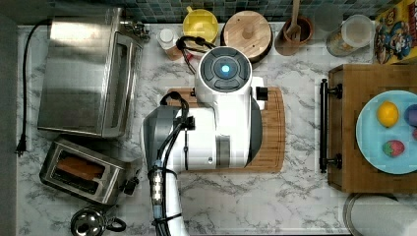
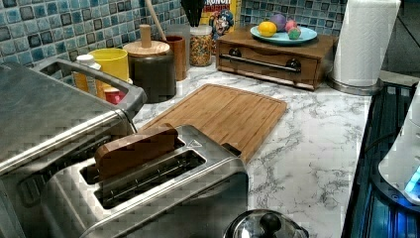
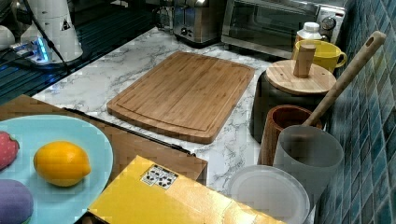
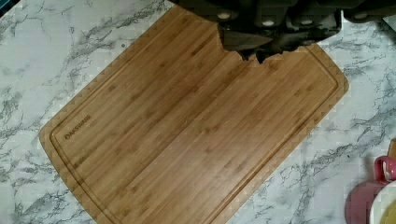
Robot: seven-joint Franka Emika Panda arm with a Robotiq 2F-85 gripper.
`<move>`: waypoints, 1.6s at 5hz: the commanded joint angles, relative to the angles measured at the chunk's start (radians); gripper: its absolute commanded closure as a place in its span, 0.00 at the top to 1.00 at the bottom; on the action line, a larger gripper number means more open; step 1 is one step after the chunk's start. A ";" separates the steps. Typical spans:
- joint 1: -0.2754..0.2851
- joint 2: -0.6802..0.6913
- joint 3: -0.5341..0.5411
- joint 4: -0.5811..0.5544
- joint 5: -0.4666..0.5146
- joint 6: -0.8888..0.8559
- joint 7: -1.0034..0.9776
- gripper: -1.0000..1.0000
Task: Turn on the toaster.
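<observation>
The gripper (image 4: 261,49) shows in the wrist view as a dark mass above the cutting board (image 4: 196,126), and I cannot tell how it is set. It holds nothing and hangs over the middle of the board, which looks like a resting pose, since nothing there belongs to the job. In the top view the white arm (image 1: 216,132) folds over the same board (image 1: 275,128) on the marble tabletop (image 1: 246,196).

The toaster (image 1: 83,169) stands well apart from the arm, at the top view's lower left, between the toaster oven (image 1: 83,73) behind it and the small kettle (image 1: 91,221) in front. A brown slice (image 2: 133,146) stands high in one slot, so the lever is probably up and the toaster not yet on. Its knob (image 1: 131,185) faces the arm's side, likely so the arm can reach that end
</observation>
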 commanded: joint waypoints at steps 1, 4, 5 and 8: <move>-0.015 -0.021 -0.010 -0.023 0.052 -0.008 -0.068 0.00; 0.063 -0.185 0.069 -0.253 0.111 0.141 -0.125 0.00; 0.057 -0.245 0.103 -0.331 0.162 0.185 -0.134 0.00; 0.084 -0.322 0.148 -0.538 0.246 0.251 -0.118 0.00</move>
